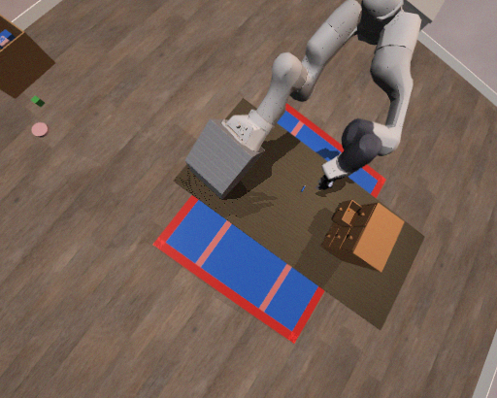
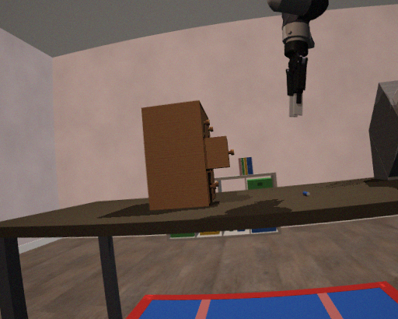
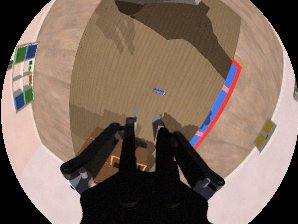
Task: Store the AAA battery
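The small blue AAA battery [image 1: 303, 188] lies on the dark table, left of the chest; it also shows in the side view [image 2: 305, 193] and the wrist view [image 3: 158, 91]. The brown chest [image 1: 367, 235] [image 2: 179, 155] stands upright, with one middle drawer [image 2: 218, 152] pulled partly out; its inside is hidden. The other drawers look pushed in. My gripper [image 2: 295, 110] [image 1: 325, 184] hangs high above the table, pointing straight down, close to above the battery and a little to its chest side. Its fingers stand narrow with nothing between them.
The grey robot base block [image 1: 221, 157] [image 2: 391, 132] stands at the table's far left end. A blue and red mat [image 1: 241, 264] lies on the floor beside the table. The chest sits near the table's right end.
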### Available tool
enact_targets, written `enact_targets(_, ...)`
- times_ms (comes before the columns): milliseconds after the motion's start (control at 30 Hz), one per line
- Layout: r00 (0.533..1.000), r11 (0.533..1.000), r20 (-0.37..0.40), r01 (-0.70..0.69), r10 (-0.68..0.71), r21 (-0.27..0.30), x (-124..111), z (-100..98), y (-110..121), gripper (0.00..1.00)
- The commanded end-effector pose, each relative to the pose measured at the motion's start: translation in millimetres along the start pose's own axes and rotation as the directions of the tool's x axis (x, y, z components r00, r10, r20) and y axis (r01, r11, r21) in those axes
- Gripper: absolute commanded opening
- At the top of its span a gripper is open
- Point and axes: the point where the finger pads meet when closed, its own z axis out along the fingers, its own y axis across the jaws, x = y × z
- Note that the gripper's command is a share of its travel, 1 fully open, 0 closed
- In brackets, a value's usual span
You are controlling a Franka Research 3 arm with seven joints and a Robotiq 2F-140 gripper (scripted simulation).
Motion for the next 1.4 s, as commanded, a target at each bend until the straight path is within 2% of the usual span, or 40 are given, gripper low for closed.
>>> enact_targets(0, 0.981, 0.986, -0.110, -0.162, 0.158, -0.030, 10.6, -1.8, 7.0, 0.20)
enact_targets(300, 0.977, 0.986, -0.142, -0.162, 0.157, -0.030, 12.9, -4.8, 7.2, 0.20)
enact_targets(1367, 0.977, 0.986, -0.143, -0.162, 0.157, -0.030, 13.0, -4.9, 7.2, 0.20)
